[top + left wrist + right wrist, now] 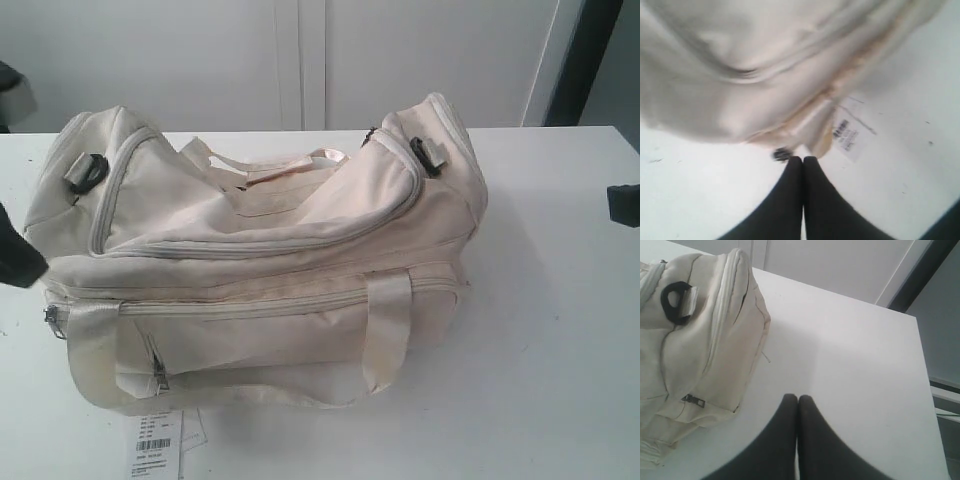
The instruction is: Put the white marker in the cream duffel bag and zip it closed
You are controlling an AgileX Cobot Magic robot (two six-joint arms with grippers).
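Because zipped, cream duffel bag (pixel 300 215), interior hidden

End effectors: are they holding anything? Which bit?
Nothing is held. The left end effector is shut and empty near the cream duffel bag; the right end effector is shut and empty above the table.
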